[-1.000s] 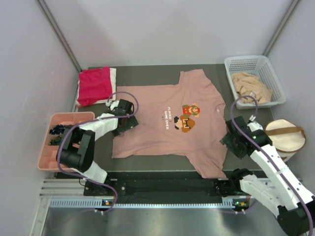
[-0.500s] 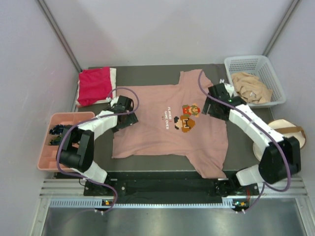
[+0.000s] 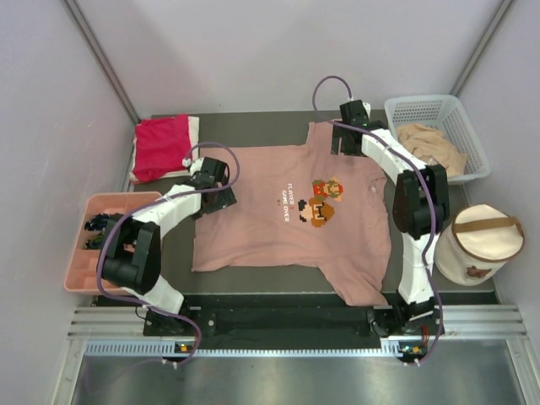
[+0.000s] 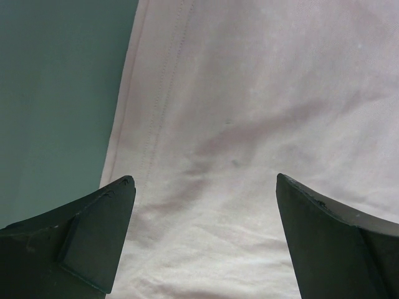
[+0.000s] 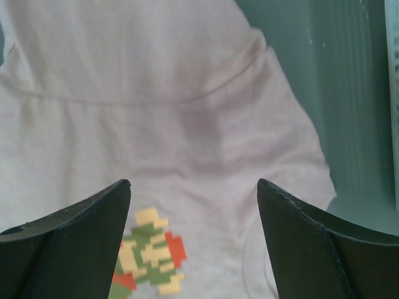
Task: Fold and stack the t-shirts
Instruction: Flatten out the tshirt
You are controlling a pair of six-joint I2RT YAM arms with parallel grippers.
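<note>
**Top view.** The dusty-pink t-shirt [image 3: 287, 219] lies spread flat and print up in the middle of the table [image 3: 253, 125]. Its neck points toward my right arm and its hem [image 4: 146, 112] toward my left, so the edges are free to be lifted for a fold.

**Left arm.** My left gripper [image 3: 221, 194] hangs over the middle of the hem, fingers set wide apart and holding nothing. The left wrist view shows the stitched edge with bare table just beside it.

**Right arm.** My right gripper [image 3: 341, 139] stands over the far sleeve [image 5: 280, 143], likewise spread wide and empty. I judge that it is placed to pinch the far edge and carry it toward me.

**Other shirts.** The red t-shirt [image 3: 162, 145] sits folded on a white t-shirt [image 3: 195, 126] at the far left corner, which I take to be the start of the stack. The tan t-shirt [image 3: 432, 150] lies crumpled in the basket [image 3: 422, 105].

**Writing.** Two lines of small white text [image 3: 287, 202] run beside the pixel-art print [image 3: 319, 201], too small for me to read with certainty. No brand label shows.
</note>
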